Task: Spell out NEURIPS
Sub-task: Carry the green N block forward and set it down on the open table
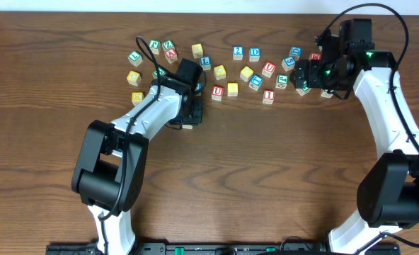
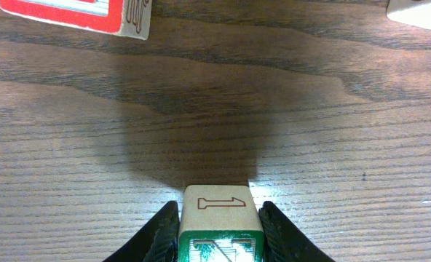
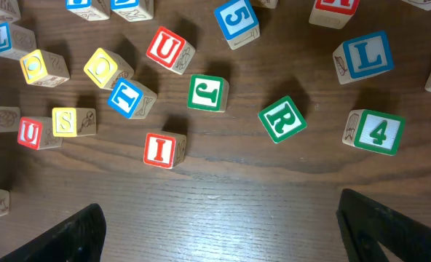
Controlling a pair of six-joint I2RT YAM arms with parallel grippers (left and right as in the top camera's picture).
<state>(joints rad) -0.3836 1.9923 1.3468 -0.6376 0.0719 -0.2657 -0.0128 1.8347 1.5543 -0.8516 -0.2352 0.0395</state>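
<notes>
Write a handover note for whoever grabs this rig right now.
Left gripper: fingers bracket a green-edged cube on the near side of the scatter of cubes; gripped or released unclear, letter unreadable.
Right gripper: open, empty, above the scatter.
Red U, red I, green R lie loose in the scatter.
Done: no letter row visible. Left: essentially the whole word.
</notes>
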